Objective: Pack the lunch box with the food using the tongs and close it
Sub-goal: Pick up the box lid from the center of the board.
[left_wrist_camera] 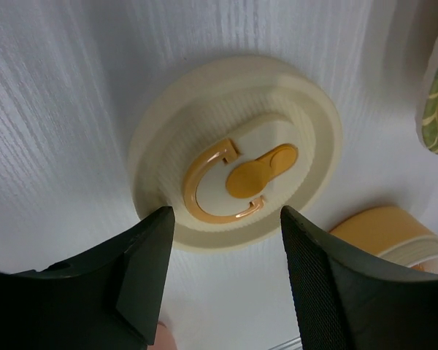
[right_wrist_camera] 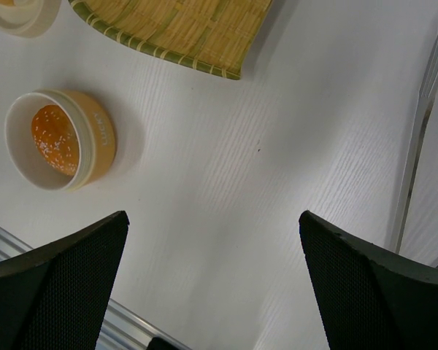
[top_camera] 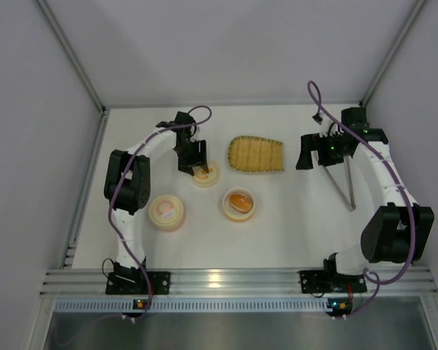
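The lunch box stands apart in round pieces. Its cream lid (left_wrist_camera: 237,153) with an orange ring handle lies flat on the table, and my left gripper (left_wrist_camera: 226,216) hangs just above the lid's near rim, open, with nothing between its fingers. An orange-walled tier (right_wrist_camera: 58,138) holds an orange rounded piece of food (right_wrist_camera: 55,140). A second round tier (top_camera: 166,211) sits near the left arm. The tongs (top_camera: 341,182) lie flat on the table at the right. My right gripper (right_wrist_camera: 212,219) is wide open over bare table, left of the tongs (right_wrist_camera: 416,138).
A yellow ribbed tray with a green rim (top_camera: 256,154) lies at the back centre, between the two grippers. The orange-walled tier (left_wrist_camera: 383,230) stands close to the right of my left gripper. An aluminium rail (top_camera: 226,281) runs along the table's near edge.
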{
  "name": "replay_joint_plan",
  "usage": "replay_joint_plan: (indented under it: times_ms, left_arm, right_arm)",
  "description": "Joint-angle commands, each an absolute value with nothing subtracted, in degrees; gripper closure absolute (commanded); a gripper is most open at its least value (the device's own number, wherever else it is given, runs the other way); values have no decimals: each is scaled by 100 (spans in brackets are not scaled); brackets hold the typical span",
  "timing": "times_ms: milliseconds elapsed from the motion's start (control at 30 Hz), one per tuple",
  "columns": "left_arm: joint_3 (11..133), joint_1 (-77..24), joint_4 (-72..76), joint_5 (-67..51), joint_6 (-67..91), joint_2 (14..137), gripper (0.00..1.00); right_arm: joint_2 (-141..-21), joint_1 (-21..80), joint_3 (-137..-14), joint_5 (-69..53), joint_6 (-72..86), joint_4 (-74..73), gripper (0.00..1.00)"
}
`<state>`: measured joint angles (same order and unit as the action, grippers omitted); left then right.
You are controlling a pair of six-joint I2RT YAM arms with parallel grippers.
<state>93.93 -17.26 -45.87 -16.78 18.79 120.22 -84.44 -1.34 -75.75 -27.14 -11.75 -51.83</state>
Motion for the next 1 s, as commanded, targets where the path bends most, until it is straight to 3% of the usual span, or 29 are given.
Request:
replay_joint_plan:
  times_ms: [0, 367, 533, 667, 967]
  left_arm:
    - [9563, -1688, -4342, -1232, 2416, 12164, 34]
    - [9659, -1696, -4517, -176, 2075, 12366, 31]
    - [9309, -1661, -4465, -1674, 1872, 12261, 29]
    - [9246, -1687, -4438, -1829, 1793, 12331, 30]
    - [9316, -1687, -4623, -1468, 1582, 12700, 47]
  right_arm:
    - [-8438, -53, -7585, -2777, -1169, -4887, 1]
    - [-8446, -44, -7603, -2654, -1274, -4913, 1]
    - [-8490, -44, -7585, -2759, -1257, -4887, 1]
    - [-8490, -44, -7585, -2786, -1239, -4852, 1]
    - [-8516, -44, -7559, -2768, -1257, -4869, 1]
